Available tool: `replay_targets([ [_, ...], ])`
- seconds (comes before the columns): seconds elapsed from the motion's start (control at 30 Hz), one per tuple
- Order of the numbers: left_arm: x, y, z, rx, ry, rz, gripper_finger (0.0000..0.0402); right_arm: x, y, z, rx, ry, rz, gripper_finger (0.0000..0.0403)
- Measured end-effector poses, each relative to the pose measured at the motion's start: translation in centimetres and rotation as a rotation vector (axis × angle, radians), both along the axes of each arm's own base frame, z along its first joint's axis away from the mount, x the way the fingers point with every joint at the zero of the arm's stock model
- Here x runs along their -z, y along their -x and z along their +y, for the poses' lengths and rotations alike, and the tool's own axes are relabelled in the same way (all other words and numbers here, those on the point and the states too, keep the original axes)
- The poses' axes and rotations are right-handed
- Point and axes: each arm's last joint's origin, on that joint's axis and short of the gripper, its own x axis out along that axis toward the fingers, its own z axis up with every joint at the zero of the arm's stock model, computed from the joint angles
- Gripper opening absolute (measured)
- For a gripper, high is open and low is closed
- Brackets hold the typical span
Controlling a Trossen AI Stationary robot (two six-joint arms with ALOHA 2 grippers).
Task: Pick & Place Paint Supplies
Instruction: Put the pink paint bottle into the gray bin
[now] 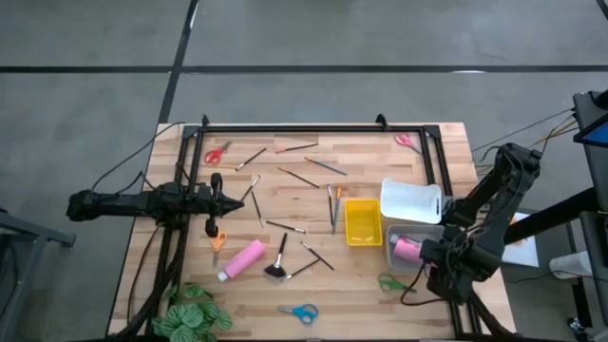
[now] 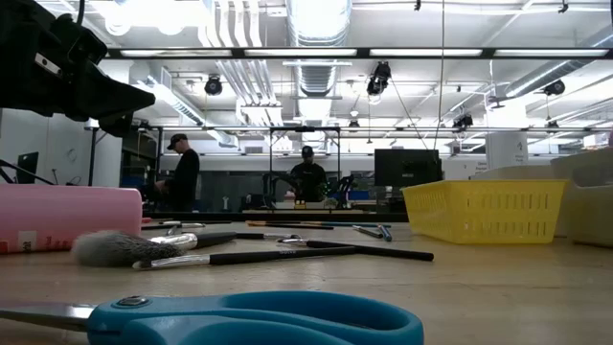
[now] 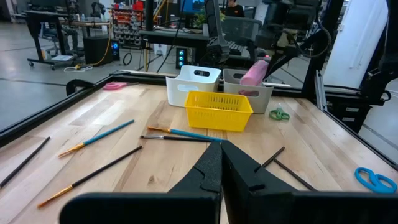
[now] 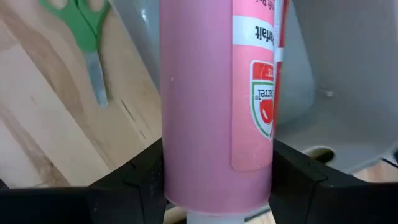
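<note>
Holding pink paint bottle [image 4: 217, 106] between half-spread fingers, right gripper [image 1: 427, 253] hangs over grey bin [image 1: 397, 258], beside yellow tray [image 1: 362, 221]; bottle's long side runs along fingers; left gripper [image 1: 217, 199] pinched empty, far side of yellow tray

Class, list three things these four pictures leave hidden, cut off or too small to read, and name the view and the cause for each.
1. Pink bottle, right wrist view: its top is cut off by the picture's edge.
2. Grey bin, high view: its floor is hidden by the bottle and the right gripper.
3. Blue scissors, low view: the blade tips run off the left edge.
</note>
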Motion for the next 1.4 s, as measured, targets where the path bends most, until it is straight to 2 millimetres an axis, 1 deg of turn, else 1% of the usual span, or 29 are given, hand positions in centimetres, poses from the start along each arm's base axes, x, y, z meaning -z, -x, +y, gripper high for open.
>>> replay_targets([
  [0.1,0.0,0.0,0.0,0.000,0.000,0.000,0.0003,1.2,0.0,-0.2,-0.012,0.002,-0.005,0.0201],
  [0.2,0.0,0.0,0.0,0.000,0.000,0.000,0.0003,2.7,-0.2,-0.2,-0.011,-0.015,-0.076,0.0201],
  [0.27,0.0,0.0,0.0,0.000,0.000,0.000,0.0003,3.4,-0.2,-0.1,-0.011,-0.046,-0.092,0.0201],
  [0.4,0.0,0.0,0.0,0.000,0.000,0.000,0.0003,4.1,-0.2,0.0,0.000,-0.077,-0.096,0.0209],
  [0.6,0.0,0.0,0.0,0.000,0.000,0.000,0.0003,4.2,-0.1,-0.2,0.003,-0.043,-0.094,0.0271],
  [0.7,0.0,0.0,0.0,0.000,0.000,0.000,0.0003,4.3,-0.1,-0.3,0.020,-0.035,-0.090,0.0290],
  [1.03,0.0,0.0,0.0,0.000,0.000,0.000,0.0003,3.8,-0.2,-0.2,0.022,-0.038,-0.091,0.0296],
  [1.27,0.0,0.0,0.0,0.000,0.000,0.000,0.0003,2.7,-0.5,0.4,0.023,-0.074,-0.112,0.0297],
  [1.4,0.0,0.0,0.0,0.000,0.000,0.000,0.0003,1.9,-0.8,0.8,0.025,-0.086,-0.157,0.0297],
])
